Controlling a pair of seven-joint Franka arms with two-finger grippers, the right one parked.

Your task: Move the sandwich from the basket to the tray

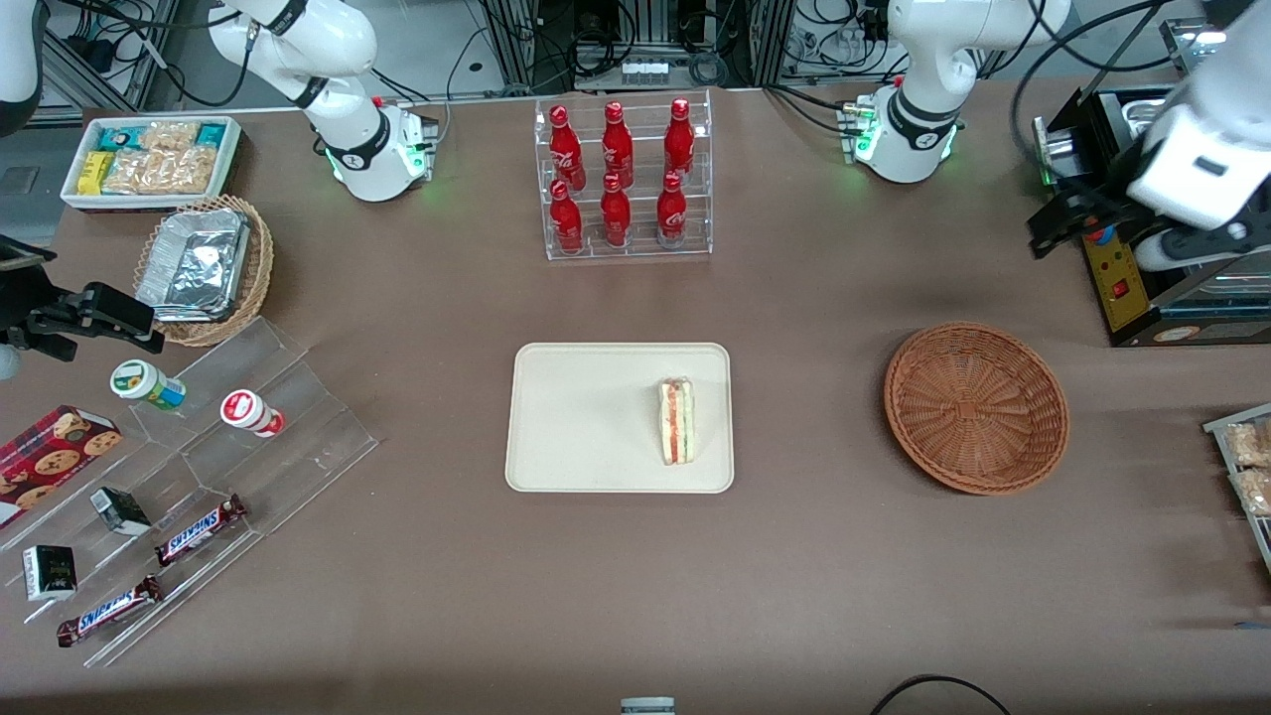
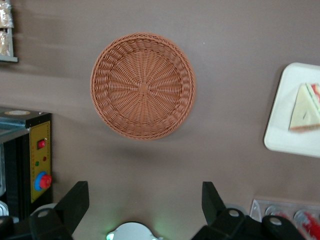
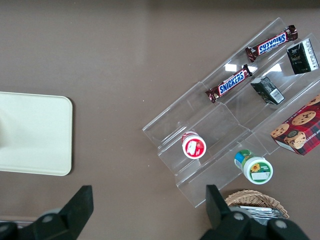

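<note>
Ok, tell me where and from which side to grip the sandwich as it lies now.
The sandwich lies on the tray, striped filling edge up. Probably best to come straight down from above and close on its two flat bread faces, across the narrow width. The gripper is open, high over the table near the empty basket.

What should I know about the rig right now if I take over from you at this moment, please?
Claw: open and empty, raised above the table near the working arm's end, by the black machine, and farther from the front camera than the basket.
Sandwich: lying on the tray, near the tray's edge that faces the basket.
Basket: empty, on the table toward the working arm's end.
Done: the sandwich is out of the basket, on the tray and released.
Left: nothing of the transfer itself, as far as I can see; at most parking the arm.
</note>
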